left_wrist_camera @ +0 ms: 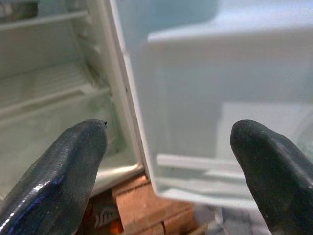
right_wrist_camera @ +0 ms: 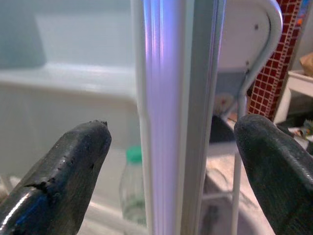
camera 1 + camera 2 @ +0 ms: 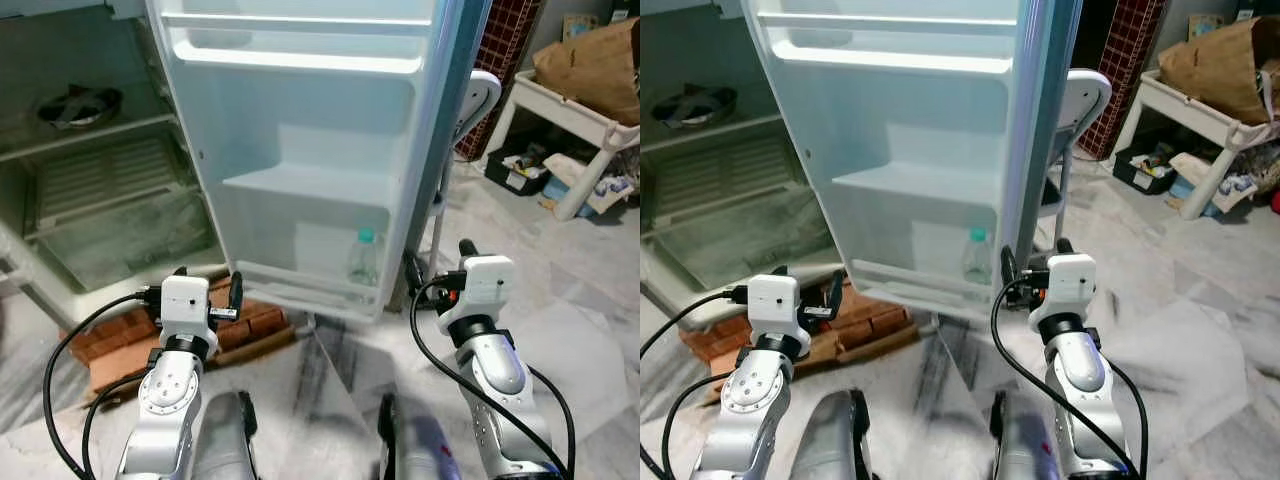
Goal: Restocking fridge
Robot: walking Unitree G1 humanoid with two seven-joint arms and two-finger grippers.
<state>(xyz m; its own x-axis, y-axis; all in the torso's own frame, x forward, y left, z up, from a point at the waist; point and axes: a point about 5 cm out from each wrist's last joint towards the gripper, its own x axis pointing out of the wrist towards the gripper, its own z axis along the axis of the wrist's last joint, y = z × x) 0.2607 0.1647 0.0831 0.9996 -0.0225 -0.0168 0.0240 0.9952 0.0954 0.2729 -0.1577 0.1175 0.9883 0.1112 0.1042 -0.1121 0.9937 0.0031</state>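
Observation:
The fridge stands open, its pale door (image 3: 310,130) swung out in front of me. One clear bottle with a green cap (image 3: 365,258) stands in the door's lowest shelf (image 3: 300,290); the bottle (image 2: 133,188) also appears just past the door's edge in the right wrist view. My left gripper (image 3: 208,282) is open and empty, held low before the door's hinge side. My right gripper (image 3: 440,262) is open and empty too, facing the door's outer edge (image 2: 168,98). In the left wrist view the black fingers (image 1: 58,176) frame the door's lower shelves and the fridge interior (image 1: 49,98).
A dark pan (image 3: 78,105) rests on a shelf inside the fridge. Red bricks (image 3: 125,335) prop up the fridge base. A white chair (image 3: 482,100) stands behind the door. At the right are a white table (image 3: 575,115) with a brown paper bag (image 3: 595,60) and clutter beneath.

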